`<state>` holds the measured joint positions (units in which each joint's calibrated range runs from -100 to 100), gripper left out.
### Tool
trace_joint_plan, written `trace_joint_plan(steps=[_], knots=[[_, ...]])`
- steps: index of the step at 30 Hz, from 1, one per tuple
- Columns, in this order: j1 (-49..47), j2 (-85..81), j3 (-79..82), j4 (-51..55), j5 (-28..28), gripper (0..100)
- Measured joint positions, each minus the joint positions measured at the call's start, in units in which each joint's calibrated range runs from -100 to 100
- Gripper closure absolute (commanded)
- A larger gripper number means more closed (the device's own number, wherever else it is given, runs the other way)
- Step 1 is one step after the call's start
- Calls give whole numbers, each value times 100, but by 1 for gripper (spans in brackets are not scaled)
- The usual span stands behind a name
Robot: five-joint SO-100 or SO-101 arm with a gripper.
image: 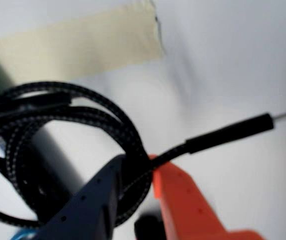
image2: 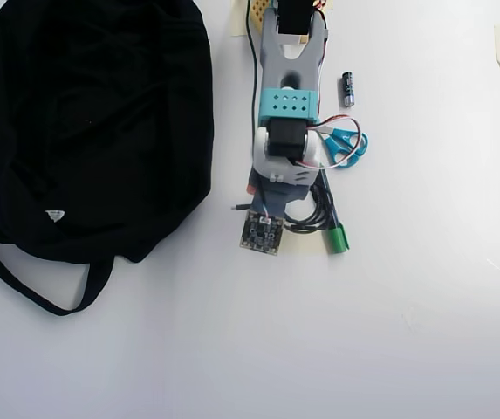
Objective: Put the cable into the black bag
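Black cable point(image: 73, 150) pinched in claw point(image: 140, 172)

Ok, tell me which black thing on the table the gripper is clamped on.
The cable: the thin braided coil with a plug-tipped tail, pinched by the gripper. The black bag lies untouched on the left in the overhead view.

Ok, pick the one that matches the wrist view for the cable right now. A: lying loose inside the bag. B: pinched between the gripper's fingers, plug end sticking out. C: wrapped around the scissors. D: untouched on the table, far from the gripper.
B: the cable coil sits clamped between the gripper fingers, its plug pointing right.
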<state>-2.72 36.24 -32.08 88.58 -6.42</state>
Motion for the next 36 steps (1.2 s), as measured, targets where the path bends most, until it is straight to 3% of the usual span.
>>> trace_joint_plan(steps=[6,17,36], knots=[[0,0,-896,833,166,98],[0,-606,-1156,936,400,98],[110,-3902,2272,936,659,98]])
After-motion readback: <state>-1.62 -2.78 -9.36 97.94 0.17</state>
